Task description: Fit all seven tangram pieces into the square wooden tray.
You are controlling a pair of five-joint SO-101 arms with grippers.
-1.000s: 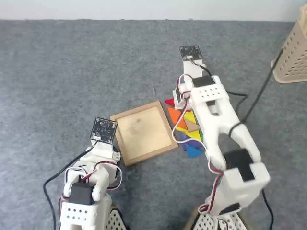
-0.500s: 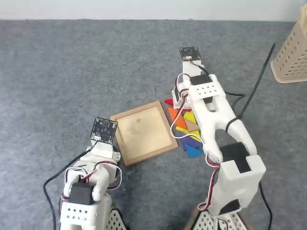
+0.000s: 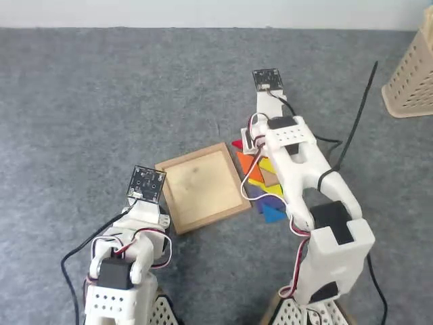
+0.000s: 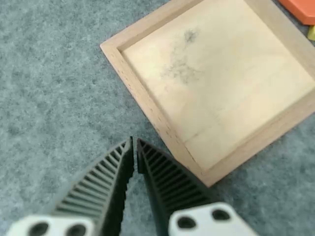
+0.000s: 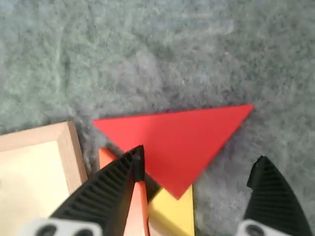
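Nudged toward the near edge of the surface since a second ago: the right arm's wrist, nothing else. At left, left claw point(image 4: 134, 147) with fingers pressed together, hovering over the grey surface just beside the left rim of the square wooden tray point(image 3: 201, 184). Tray mid-surface, turned slightly askew. Just beside its right rim, tangram pieces in a tight cluster: red triangle point(image 5: 182, 135) farthest, orange piece point(image 5: 106, 158) and yellow piece point(image 5: 172, 214) just beside it, blue triangle point(image 3: 272, 214) nearest. Over the red triangle, right claw point(image 5: 200, 153) spread wide apart.
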